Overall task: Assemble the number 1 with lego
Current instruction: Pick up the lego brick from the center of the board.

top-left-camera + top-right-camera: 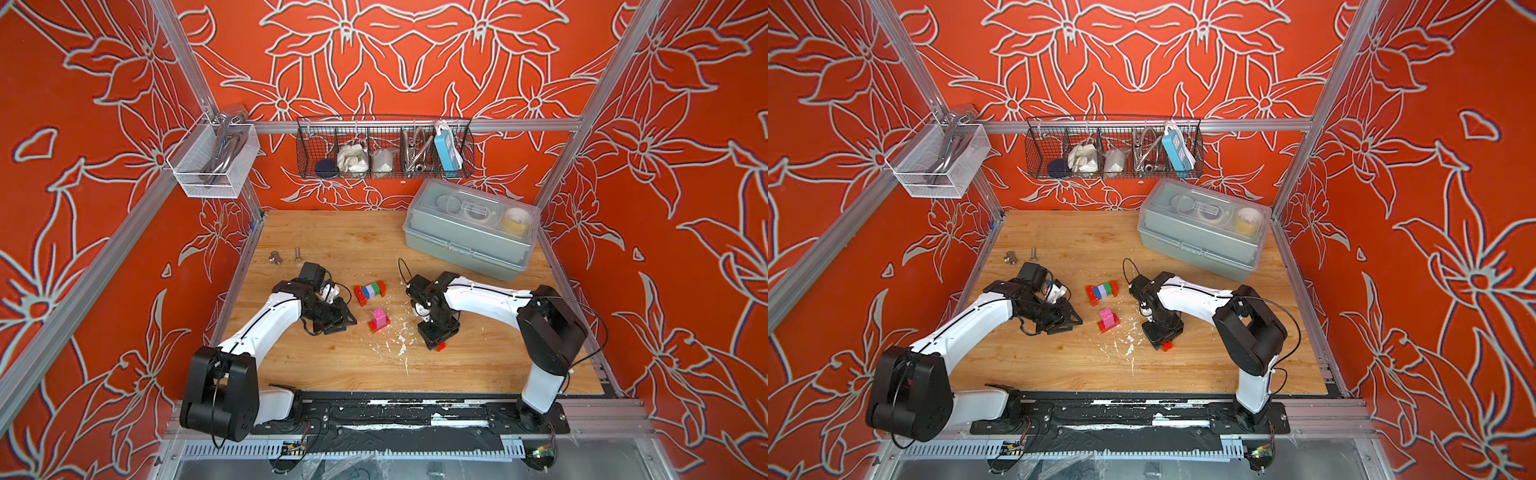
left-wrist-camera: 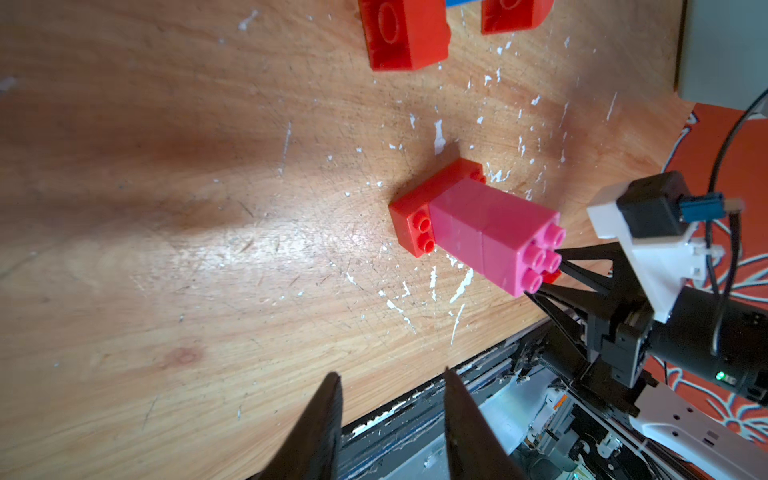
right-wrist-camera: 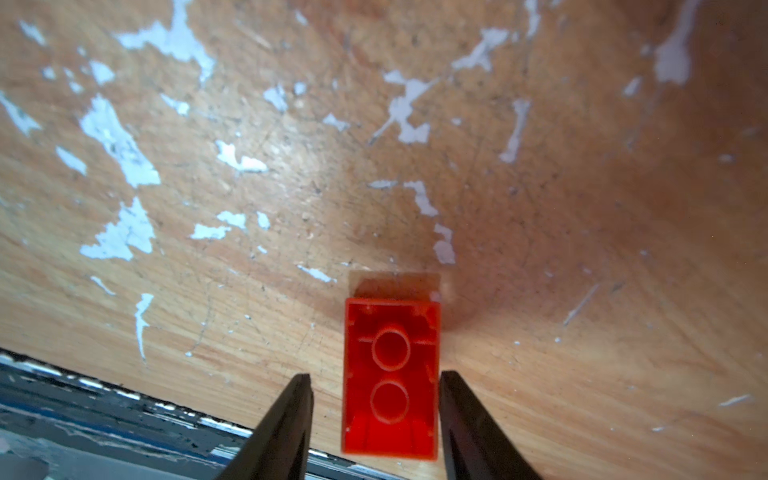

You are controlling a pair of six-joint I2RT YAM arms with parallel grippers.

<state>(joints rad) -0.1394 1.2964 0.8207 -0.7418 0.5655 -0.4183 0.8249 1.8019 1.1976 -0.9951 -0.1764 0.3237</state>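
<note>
A lying row of lego (image 1: 370, 291) (image 1: 1102, 291), red, blue, lilac, green and red, sits mid-table. Nearer the front stands a pink stack on a red brick (image 1: 379, 320) (image 1: 1108, 321) (image 2: 494, 232). My left gripper (image 1: 348, 323) (image 2: 390, 378) is open and empty, just left of that stack. My right gripper (image 1: 437, 343) (image 3: 376, 375) points down at the table with a single red brick (image 3: 390, 332) (image 1: 440, 345) (image 1: 1167, 345) between its fingers, hollow underside facing the camera. One finger touches the brick; a gap shows at the other.
A grey lidded plastic box (image 1: 469, 232) stands at the back right. Bolts (image 1: 276, 258) lie at the back left. A wire basket (image 1: 384, 149) and a white mesh basket (image 1: 212, 162) hang above the table. White paint flecks (image 1: 401, 343) mark the wood.
</note>
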